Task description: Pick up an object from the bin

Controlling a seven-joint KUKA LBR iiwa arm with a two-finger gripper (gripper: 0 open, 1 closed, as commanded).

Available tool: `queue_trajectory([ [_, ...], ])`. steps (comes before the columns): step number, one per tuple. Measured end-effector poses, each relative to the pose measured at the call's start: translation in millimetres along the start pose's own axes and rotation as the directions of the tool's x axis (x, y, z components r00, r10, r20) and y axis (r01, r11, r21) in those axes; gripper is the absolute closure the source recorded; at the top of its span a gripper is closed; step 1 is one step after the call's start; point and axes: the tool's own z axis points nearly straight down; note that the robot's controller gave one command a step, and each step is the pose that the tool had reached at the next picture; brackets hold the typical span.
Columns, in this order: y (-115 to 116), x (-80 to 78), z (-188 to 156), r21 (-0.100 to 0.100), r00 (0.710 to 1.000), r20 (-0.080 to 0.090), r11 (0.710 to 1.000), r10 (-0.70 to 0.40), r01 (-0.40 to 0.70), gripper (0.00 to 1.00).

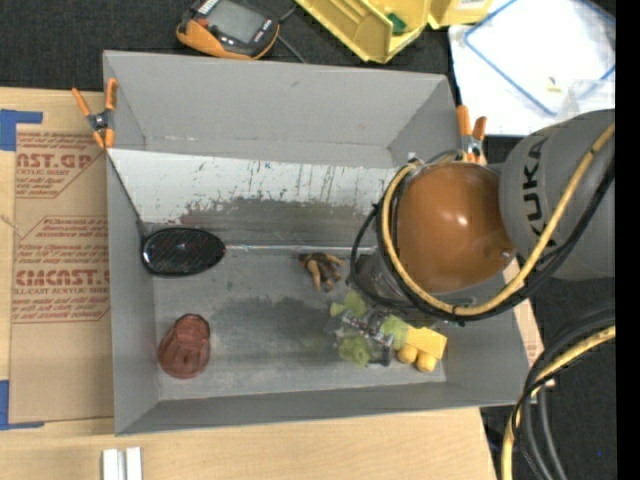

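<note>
My gripper [372, 332] is low in the bin's front right part, under the arm's orange dome. It sits in a small cluster of pale green pieces [352, 349], which lie on both sides of it. A yellow block [424, 348] lies right beside it to the right. A small brown thing [321, 266] lies just behind it, near the middle of the bin. Whether anything is in its grasp is hidden by the dome and the clutter.
A black oval thing [182, 251] lies at the bin's left by the back wall. A dark red rounded thing [185, 345] sits in the front left corner. Bare floor stretches between these and the gripper. The arm covers the bin's right side.
</note>
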Motion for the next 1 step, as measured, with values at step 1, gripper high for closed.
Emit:
queue_trajectory([
  [1, 0.0, -0.5, -17.4, 0.002, 1.0, 0.002, 1.0, 0.0, 0.0, 1.0],
])
